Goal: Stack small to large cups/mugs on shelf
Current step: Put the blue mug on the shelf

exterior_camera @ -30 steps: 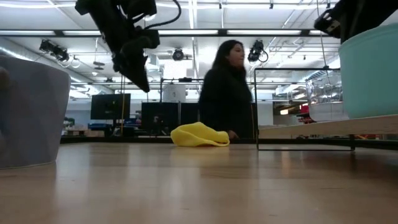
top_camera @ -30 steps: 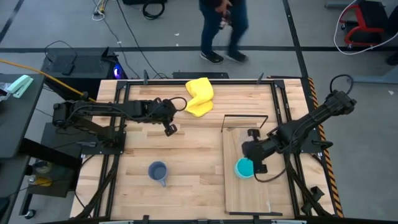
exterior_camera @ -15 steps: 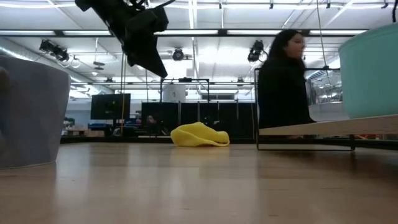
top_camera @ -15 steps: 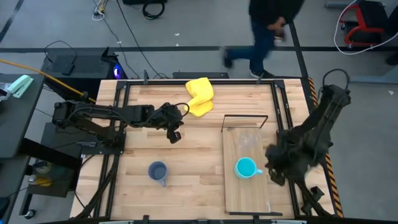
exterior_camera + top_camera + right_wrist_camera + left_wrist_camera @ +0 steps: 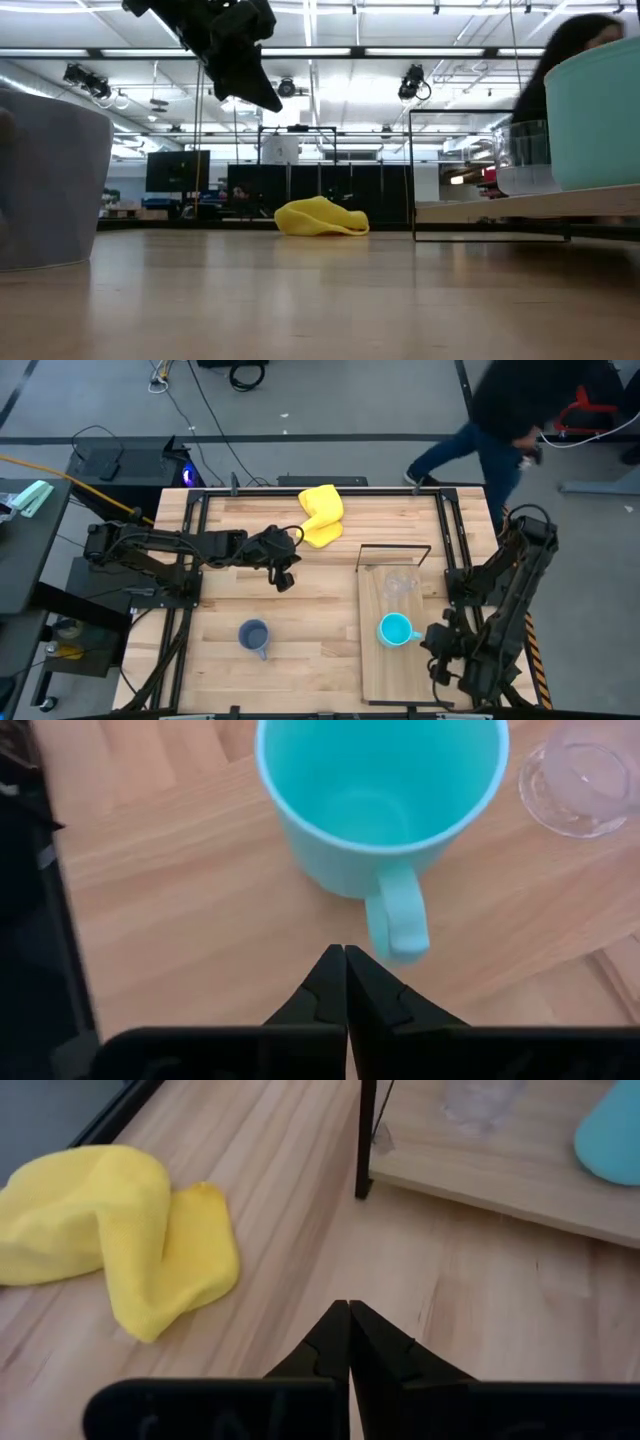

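So, cyan mug [image 5: 396,630] and clear glass [image 5: 398,584] sit on shelf [image 5: 400,680], side by side, not stacked. Grey-blue mug [image 5: 254,635] waits on worktop [image 5: 300,660], well apart. Left gripper [image 5: 283,579] clenched, empty, near yellow cloth [image 5: 321,515]. Right gripper [image 5: 345,953] clenched, empty, just beside cyan mug handle. Stacking probably not begun.

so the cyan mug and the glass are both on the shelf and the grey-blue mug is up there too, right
Not quite. The cyan mug and the glass stand on the shelf, but the grey-blue mug sits on the tabletop, left of the shelf. The high view shows this.
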